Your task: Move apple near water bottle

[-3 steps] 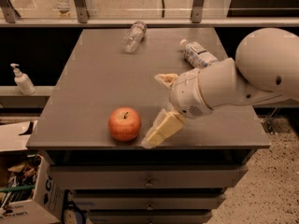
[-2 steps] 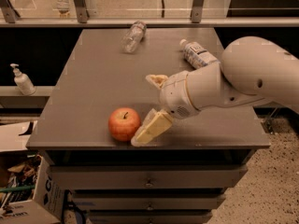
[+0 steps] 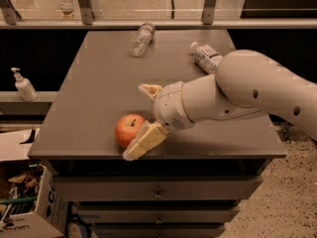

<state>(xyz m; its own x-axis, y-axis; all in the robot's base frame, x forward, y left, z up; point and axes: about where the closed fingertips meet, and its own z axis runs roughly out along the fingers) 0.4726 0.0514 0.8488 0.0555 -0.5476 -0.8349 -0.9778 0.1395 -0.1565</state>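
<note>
The red-orange apple (image 3: pixel 129 129) sits near the front edge of the grey table (image 3: pixel 99 83), left of centre. My gripper (image 3: pixel 144 118) is open around the apple's right side: one finger (image 3: pixel 143 142) lies along its front right, the other (image 3: pixel 149 89) stands behind it. The slim clear water bottle (image 3: pixel 141 37) lies on its side at the far edge of the table, well away from the apple.
A fatter bottle with a white cap and white-blue label (image 3: pixel 207 56) lies at the back right, partly behind my arm. A soap dispenser (image 3: pixel 23 85) stands on a ledge to the left. Cardboard boxes (image 3: pixel 22 202) sit on the floor at left.
My gripper has moved left toward the apple, so that its open fingers now flank the apple's right side. The apple and bottles have not moved.
</note>
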